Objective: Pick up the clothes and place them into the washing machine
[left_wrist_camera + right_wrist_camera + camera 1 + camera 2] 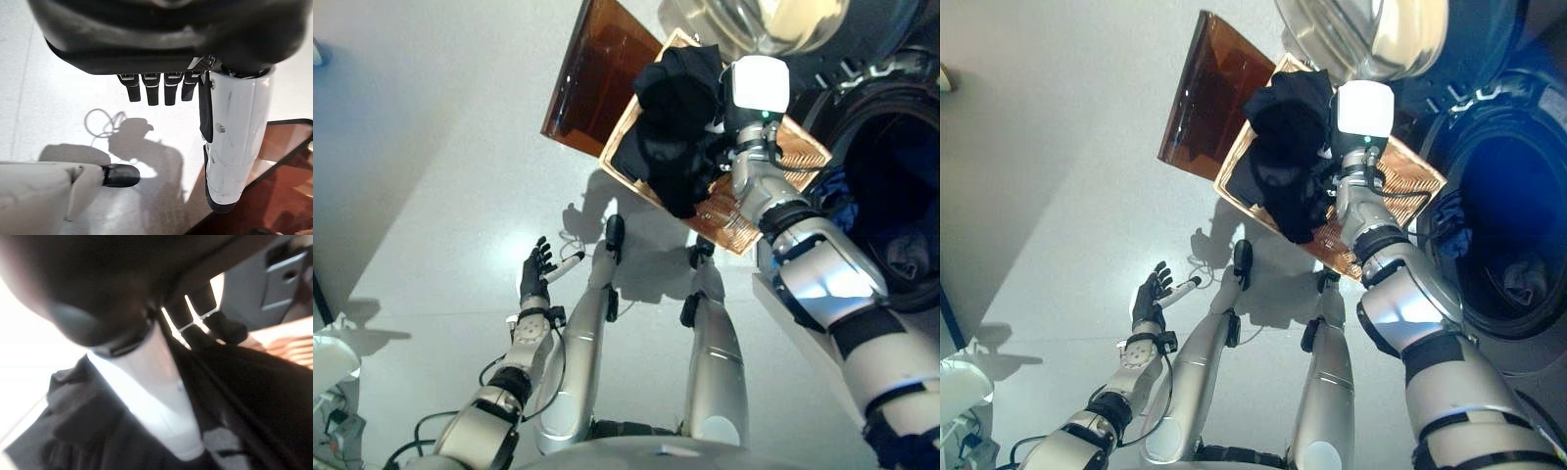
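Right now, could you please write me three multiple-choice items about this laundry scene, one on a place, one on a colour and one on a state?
1. Where is the black garment?
A. Inside the washing machine
B. Lifted above the basket
C. On the floor by the left hand

2. What colour is the basket?
A. Orange-brown
B. White
C. Green

3. How is the left hand?
A. Closed on cloth
B. Open and holding nothing
C. Pressed on the basket

Answers: 1 B, the right hand has its thumb and fingers on the dark cloth, which hangs over the basket. 2 A, its woven wall is orange-brown. 3 B, its fingers are straight over bare floor. The washing machine stands open, with other cloth already inside.
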Controlling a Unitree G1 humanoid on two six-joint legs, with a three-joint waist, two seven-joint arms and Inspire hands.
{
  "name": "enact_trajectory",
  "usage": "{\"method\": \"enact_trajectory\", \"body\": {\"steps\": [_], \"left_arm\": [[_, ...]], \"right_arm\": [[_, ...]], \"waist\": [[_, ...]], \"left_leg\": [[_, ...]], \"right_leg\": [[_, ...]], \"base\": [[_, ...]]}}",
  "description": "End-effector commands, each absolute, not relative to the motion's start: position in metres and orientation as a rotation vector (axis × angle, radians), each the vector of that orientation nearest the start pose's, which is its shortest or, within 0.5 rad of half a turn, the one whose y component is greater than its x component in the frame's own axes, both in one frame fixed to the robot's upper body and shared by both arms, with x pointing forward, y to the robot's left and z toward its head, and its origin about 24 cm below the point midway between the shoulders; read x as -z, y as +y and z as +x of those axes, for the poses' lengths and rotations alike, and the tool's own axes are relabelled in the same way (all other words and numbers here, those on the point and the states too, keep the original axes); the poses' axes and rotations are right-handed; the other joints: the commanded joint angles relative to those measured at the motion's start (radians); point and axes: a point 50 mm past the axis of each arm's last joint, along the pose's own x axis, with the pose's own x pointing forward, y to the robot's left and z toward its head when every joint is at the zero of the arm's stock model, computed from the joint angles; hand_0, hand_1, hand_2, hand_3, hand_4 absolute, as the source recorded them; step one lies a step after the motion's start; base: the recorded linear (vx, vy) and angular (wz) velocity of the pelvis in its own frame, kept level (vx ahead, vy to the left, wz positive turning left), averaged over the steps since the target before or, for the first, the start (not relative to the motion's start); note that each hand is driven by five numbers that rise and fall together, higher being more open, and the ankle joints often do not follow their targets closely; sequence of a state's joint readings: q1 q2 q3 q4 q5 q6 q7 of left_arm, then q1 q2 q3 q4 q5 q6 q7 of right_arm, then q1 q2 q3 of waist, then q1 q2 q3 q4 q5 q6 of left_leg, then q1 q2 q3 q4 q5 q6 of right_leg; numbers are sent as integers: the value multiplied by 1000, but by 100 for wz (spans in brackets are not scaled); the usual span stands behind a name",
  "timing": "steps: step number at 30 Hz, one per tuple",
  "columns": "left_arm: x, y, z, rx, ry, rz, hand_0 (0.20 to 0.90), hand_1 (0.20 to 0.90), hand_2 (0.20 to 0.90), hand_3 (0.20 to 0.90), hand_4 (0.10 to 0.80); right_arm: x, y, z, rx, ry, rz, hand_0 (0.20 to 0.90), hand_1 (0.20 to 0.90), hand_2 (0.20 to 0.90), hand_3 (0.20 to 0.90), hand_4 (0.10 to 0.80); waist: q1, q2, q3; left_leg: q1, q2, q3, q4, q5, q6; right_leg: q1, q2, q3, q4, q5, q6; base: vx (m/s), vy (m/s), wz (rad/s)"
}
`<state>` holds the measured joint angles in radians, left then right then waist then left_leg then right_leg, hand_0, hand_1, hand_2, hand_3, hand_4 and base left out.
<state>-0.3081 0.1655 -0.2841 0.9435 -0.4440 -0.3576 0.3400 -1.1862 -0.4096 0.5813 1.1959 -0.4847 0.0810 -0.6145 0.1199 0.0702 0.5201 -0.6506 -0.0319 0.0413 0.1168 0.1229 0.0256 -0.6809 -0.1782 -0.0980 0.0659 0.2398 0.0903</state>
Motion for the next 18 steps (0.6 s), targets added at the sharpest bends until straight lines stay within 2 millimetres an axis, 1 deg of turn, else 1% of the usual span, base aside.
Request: {"method": "enact_trajectory", "body": {"steps": [1,3,5,6,7,8,9,12,13,14,15,17,18], "left_arm": [[71,197,249,-406,380,-2,900,900,900,900,800],[74,199,245,-415,397,3,900,900,900,900,800],[79,201,241,-431,423,4,900,900,900,900,800],[80,202,240,-433,428,8,900,900,900,900,800],[84,203,235,-440,447,11,900,900,900,900,800],[86,204,232,-446,458,17,900,900,900,900,800],[86,204,232,-446,458,17,900,900,900,900,800],[91,208,224,-458,485,36,900,900,900,900,800],[91,208,224,-458,485,36,900,900,900,900,800],[91,208,223,-462,488,36,900,900,900,900,800],[94,209,220,-464,504,43,900,900,900,900,800],[95,209,219,-464,510,47,900,900,900,900,800],[96,211,217,-471,515,51,900,900,900,900,800]], "right_arm": [[-260,-166,414,565,-594,-1113,200,200,200,200,300],[-250,-165,412,547,-581,-1000,200,200,200,200,300],[-241,-164,409,529,-567,-815,200,200,200,200,300],[-238,-164,408,522,-566,-798,200,200,200,200,300],[-228,-164,404,507,-560,-705,200,200,200,200,300],[-223,-165,402,498,-557,-694,200,200,200,200,300],[-223,-165,402,498,-557,-694,200,200,200,200,300],[-205,-163,394,459,-550,-590,200,200,200,200,300],[-205,-163,394,459,-550,-590,200,200,200,200,300],[-200,-162,392,451,-543,-566,200,200,200,200,300],[-191,-162,390,437,-519,-525,200,200,200,200,300],[-187,-161,389,424,-514,-509,200,200,200,200,300],[-177,-160,385,415,-491,-447,200,200,200,200,300]], "waist": [[-19,14,-13],[-25,11,-23],[-35,6,-27],[-37,5,-32],[-43,3,-38],[-46,4,-41],[-46,4,-44],[-56,3,-54],[-56,3,-56],[-58,2,-60],[-61,2,-64],[-61,1,-71],[-64,0,-73]], "left_leg": [[30,-22,10,-40,-3,-65],[41,-22,14,-39,-7,-63],[60,-22,19,-34,-17,-59],[61,-21,20,-33,-18,-57],[81,-22,24,-31,-25,-55],[88,-22,25,-32,-27,-54],[85,-22,25,-33,-25,-53],[113,-21,30,-32,-34,-49],[110,-21,30,-33,-32,-49],[113,-21,32,-32,-34,-48],[127,-23,34,-29,-40,-47],[127,-23,36,-29,-40,-46],[138,-23,38,-26,-46,-45]], "right_leg": [[41,1,14,107,-101,14],[53,1,16,104,-101,13],[70,1,19,107,-105,13],[70,0,21,105,-103,13],[91,0,23,104,-108,13],[98,0,24,102,-109,13],[95,0,24,100,-107,13],[125,-1,28,97,-112,13],[122,-1,28,95,-110,13],[125,-1,28,95,-110,13],[138,0,30,94,-114,13],[139,-1,30,91,-112,14],[151,0,30,91,-115,14]], "base": [[24,12,-5],[32,18,-4],[17,7,-1],[48,10,-3],[48,11,-4],[41,11,-4],[20,11,-3],[38,16,-8],[15,6,-9],[25,9,-10],[25,9,-12],[23,8,-10],[21,8,-6]]}}
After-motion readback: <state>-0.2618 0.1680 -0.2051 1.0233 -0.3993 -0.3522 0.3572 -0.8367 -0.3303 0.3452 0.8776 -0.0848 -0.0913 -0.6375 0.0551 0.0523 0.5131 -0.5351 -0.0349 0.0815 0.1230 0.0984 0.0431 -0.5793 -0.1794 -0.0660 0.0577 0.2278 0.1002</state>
